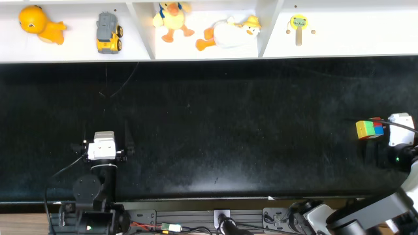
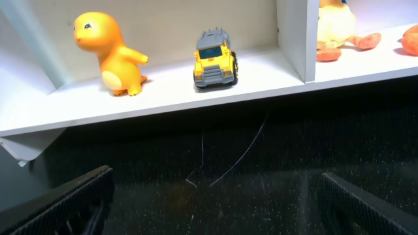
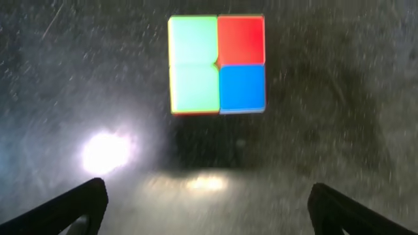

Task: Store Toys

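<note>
A small colour cube (image 1: 369,128) with green, red and blue squares lies on the black table near its right edge. In the right wrist view the cube (image 3: 217,64) sits on the mat beyond my right gripper (image 3: 209,212), which is open and holds nothing. In the top view the right gripper (image 1: 394,134) hangs just beside the cube. My left gripper (image 1: 104,138) is at the front left of the table, open and holding nothing, and it faces the white shelf (image 2: 163,94). Its fingers (image 2: 59,202) stand wide apart.
The white shelf (image 1: 209,52) runs along the back, split by dividers. It holds an orange figure (image 1: 40,25), a yellow toy truck (image 1: 108,32), a plush duck (image 1: 172,19), a lying plush duck (image 1: 228,32) and a small green-faced toy (image 1: 299,26). The black table (image 1: 228,124) spans the middle.
</note>
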You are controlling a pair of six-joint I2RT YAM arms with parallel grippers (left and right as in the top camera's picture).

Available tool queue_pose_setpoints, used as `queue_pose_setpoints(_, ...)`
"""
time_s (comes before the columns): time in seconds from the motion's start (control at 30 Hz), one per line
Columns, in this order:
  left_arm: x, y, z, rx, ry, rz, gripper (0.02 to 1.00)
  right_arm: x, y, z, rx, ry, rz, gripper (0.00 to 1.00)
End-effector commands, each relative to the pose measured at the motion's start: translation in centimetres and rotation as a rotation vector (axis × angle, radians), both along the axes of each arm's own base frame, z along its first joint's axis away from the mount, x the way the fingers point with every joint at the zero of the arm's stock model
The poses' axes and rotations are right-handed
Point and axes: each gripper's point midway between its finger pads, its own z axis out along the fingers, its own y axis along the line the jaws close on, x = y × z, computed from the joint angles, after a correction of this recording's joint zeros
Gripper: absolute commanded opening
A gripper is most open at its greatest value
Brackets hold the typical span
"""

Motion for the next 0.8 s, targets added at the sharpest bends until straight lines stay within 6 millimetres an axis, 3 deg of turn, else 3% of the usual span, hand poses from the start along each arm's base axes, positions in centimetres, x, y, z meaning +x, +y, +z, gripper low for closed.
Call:
queue_pose_setpoints(0.03,-0.1,0.1,0.1,0.019,-0.006,0.005,0.998,1.0,0.0,-0.4,0.023,-0.049,0.030,0.993)
queue_pose_setpoints(0.33,-0.1,0.1,0.1,0.019,-0.006,0.005,0.998,3.2,-0.8,-0.6,0.022,-0.101,-0.022,0.993)
queue_pose_setpoints(0.53,-0.1,0.1,0.1,0.019,-0.006,0.005,0.996,4.0,-0.2,-0.6,0.035,-0.108,-0.022,0.996)
queue_pose_setpoints(0.8,-0.1,0.1,0.1,0.019,-0.006,0.005,0.998,4.2,0.0,-2.4,0.079,-0.079,-0.028,0.996)
